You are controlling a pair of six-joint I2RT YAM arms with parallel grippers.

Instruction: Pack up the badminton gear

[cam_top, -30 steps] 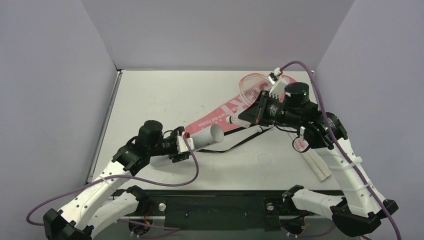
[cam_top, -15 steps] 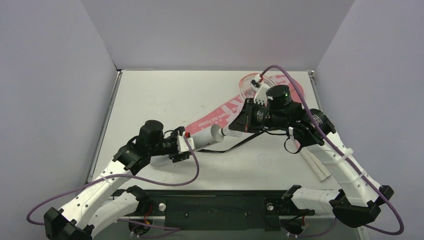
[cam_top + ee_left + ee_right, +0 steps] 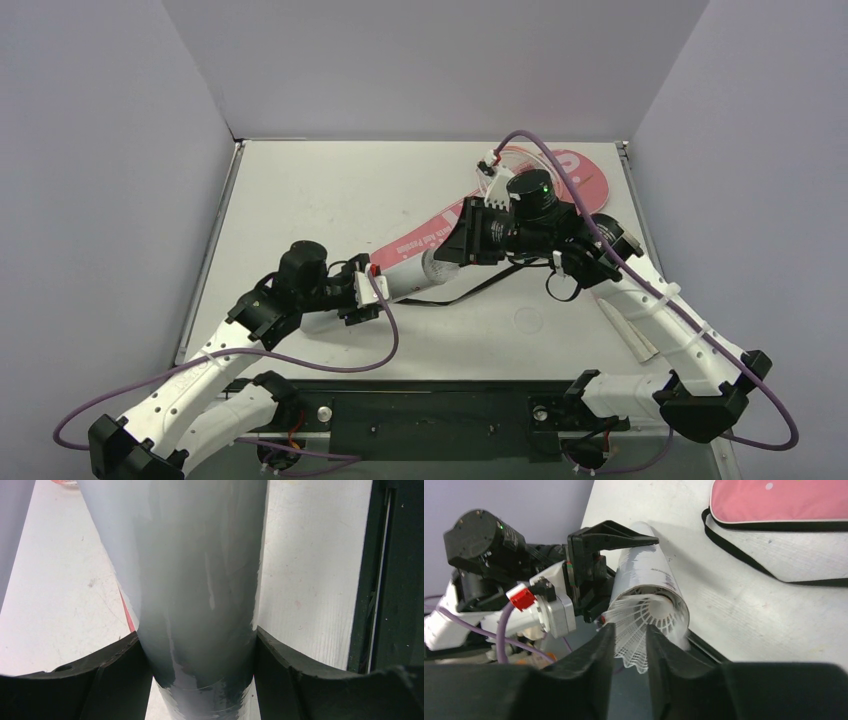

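Left hand (image 3: 372,290) grips the long white tube (image 3: 405,278); right hand (image 3: 629,640) releases a shuttlecock (image 3: 644,625) at its mouth.
I have my left fingers wide around the tube's middle. Its long axis runs rightward, open mouth facing my right hand, whose nearly closed fingers are opening to release the shuttlecock's skirt. The pink cover (image 3: 560,175) lies diagonally on the bench (image 3: 300,180) behind.

A white table (image 3: 330,190) sits between pale lilac walls (image 3: 100,150); a faint ring mark (image 3: 527,320), perhaps a stain, shows near its front edge.
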